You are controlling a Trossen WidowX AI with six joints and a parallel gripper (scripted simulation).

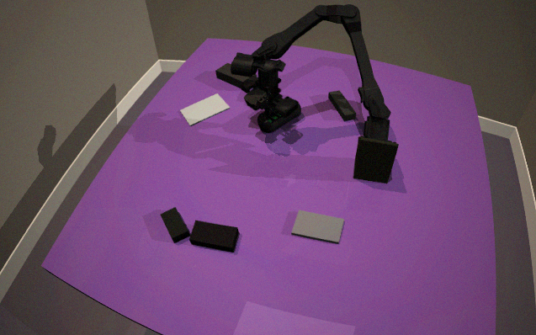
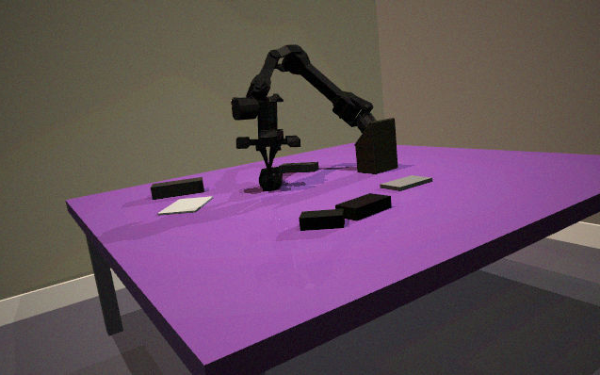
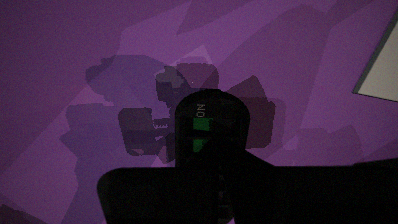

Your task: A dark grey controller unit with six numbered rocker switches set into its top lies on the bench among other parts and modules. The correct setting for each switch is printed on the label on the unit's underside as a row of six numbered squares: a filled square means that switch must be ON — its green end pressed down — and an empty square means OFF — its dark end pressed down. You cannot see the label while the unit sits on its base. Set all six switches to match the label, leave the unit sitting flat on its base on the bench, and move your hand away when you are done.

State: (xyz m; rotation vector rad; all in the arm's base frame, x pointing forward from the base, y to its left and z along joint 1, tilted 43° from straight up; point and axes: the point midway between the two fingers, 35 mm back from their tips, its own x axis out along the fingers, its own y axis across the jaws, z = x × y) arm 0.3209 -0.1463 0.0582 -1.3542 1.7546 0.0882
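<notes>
The dark controller unit (image 1: 268, 125) (image 2: 269, 181) (image 3: 236, 118) sits on the purple bench, apparently switch side up. In the wrist view two green switch ends (image 3: 201, 124) (image 3: 199, 145) show beside the ON marking; the fingers hide the other switches. The top view shows a few small green patches. The label on the underside is hidden. My gripper (image 1: 269, 111) (image 2: 268, 167) (image 3: 217, 141) is shut, holds nothing and points down, its tips at or just above the unit's top. I cannot tell whether they touch it.
A white plate (image 1: 204, 109) (image 2: 186, 205) (image 3: 382, 75) lies near the unit, a long dark block (image 1: 228, 77) (image 2: 177, 188) behind it. A slim dark block (image 1: 342, 105) (image 2: 302, 167) lies towards the arm's base. Two dark blocks (image 1: 174, 225) (image 1: 214, 236) and a grey plate (image 1: 318, 227) (image 2: 406, 183) lie farther off.
</notes>
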